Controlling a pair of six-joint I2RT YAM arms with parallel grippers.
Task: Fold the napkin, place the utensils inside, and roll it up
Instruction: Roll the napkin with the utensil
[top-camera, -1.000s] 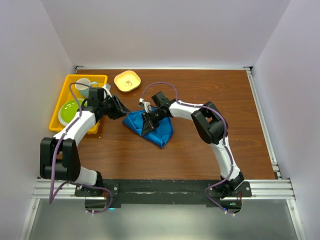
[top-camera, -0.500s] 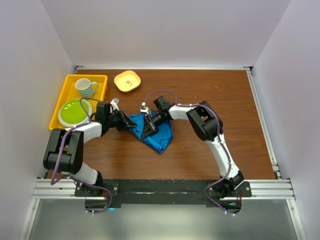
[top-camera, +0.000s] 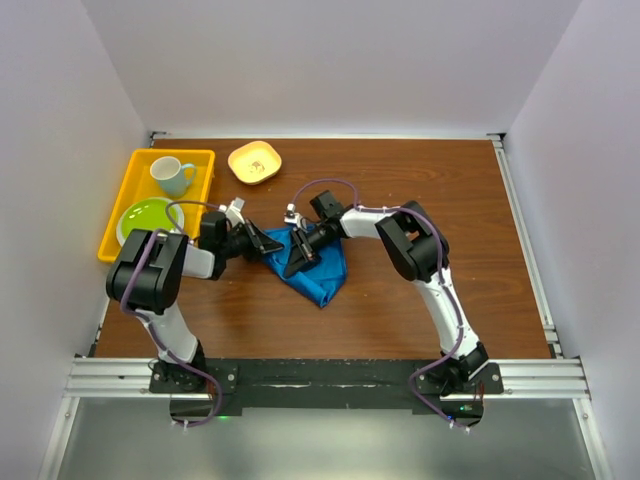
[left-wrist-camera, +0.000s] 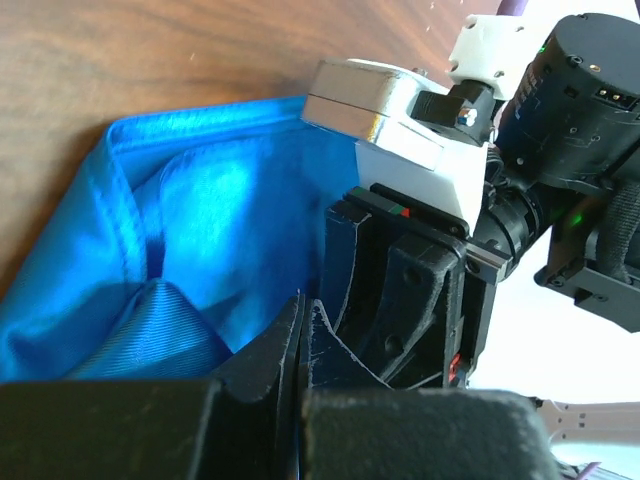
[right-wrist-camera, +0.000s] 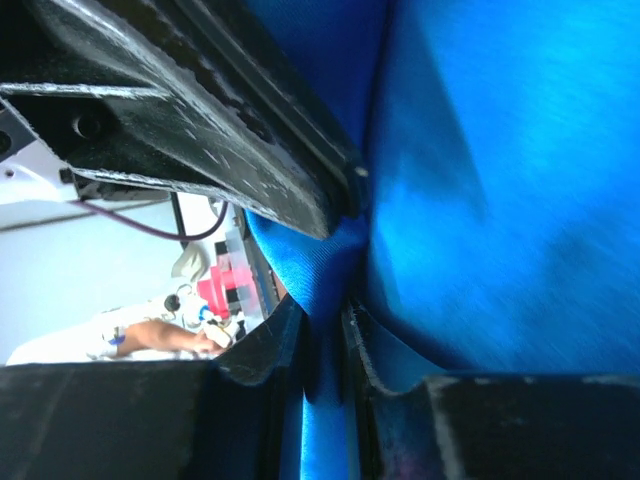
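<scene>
The napkin (top-camera: 322, 272) lies crumpled on the wooden counter (top-camera: 400, 310). It sits a little left of the counter's middle, about halfway between the far and near edges. It forms a rough wedge, broad at the far side and narrowing to a point toward the near edge.

Both arms reach in to its far left part. The left gripper (top-camera: 266, 243) lies low over the counter and points toward the right edge, with its tip at the napkin's left border. In the left wrist view its fingers (left-wrist-camera: 262, 362) are pressed tight together with no gap. Blue folds lie right beside them, but I cannot tell whether any cloth is caught between them.

The right gripper (top-camera: 296, 262) comes in from the other side and angles down onto the cloth, very close to the left one. In the right wrist view its fingers (right-wrist-camera: 252, 352) stand narrow, with a raised ridge of blue cloth pinched between them. That ridge runs up to the tip of the left gripper, which fills the upper left of that view.

A yellow tray (top-camera: 172, 153) sits at the counter's far left corner. It holds a pale blue cup (top-camera: 170, 175) at its far end and a green plate (top-camera: 145, 222) at its near end. A small yellow dish (top-camera: 254, 162) stands near the far edge, just right of the tray and well apart from the napkin.
</scene>
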